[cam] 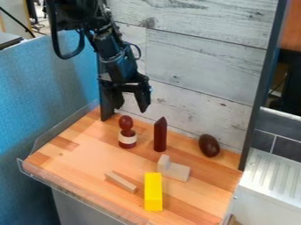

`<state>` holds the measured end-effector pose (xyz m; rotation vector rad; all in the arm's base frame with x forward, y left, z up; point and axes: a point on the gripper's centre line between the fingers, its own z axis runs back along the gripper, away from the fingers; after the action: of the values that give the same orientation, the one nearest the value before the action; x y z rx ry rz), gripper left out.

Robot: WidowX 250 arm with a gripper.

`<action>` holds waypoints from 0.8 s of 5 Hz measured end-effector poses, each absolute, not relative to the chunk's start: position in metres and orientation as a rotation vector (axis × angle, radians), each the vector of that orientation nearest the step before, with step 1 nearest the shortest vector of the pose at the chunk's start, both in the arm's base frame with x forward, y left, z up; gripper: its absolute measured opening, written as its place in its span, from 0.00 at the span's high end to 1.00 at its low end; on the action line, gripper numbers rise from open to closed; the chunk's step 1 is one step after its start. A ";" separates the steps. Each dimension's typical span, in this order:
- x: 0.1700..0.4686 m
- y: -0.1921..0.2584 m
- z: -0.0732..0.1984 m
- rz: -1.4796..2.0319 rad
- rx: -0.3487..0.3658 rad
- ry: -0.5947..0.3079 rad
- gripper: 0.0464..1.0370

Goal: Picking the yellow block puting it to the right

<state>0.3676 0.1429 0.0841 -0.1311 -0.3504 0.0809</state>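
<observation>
My gripper [131, 108] hangs open over the back left of the wooden table, in front of the board wall, with nothing between its fingers. The yellow block [153, 192] lies near the front edge, right of the middle, its long side running front to back. It is well below and in front of the gripper, apart from it.
A dark red stamp-like piece [127, 132], a pointed dark red piece [160, 135] and a brown egg shape [208, 145] stand along the back. Near the yellow block are an L-shaped wooden piece [175, 171] and a wooden stick [121, 182]. A clear rim [64, 191] edges the table.
</observation>
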 end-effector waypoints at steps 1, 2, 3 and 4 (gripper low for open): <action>0.365 0.141 0.069 0.092 -0.148 -0.314 0.04; 0.351 0.130 0.053 0.119 -0.156 -0.278 0.04; 0.341 0.112 0.056 0.120 -0.121 -0.301 0.04; 0.328 0.099 0.049 0.113 -0.078 -0.319 0.04</action>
<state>0.3282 0.0989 0.0488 -0.0777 -0.3194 0.1130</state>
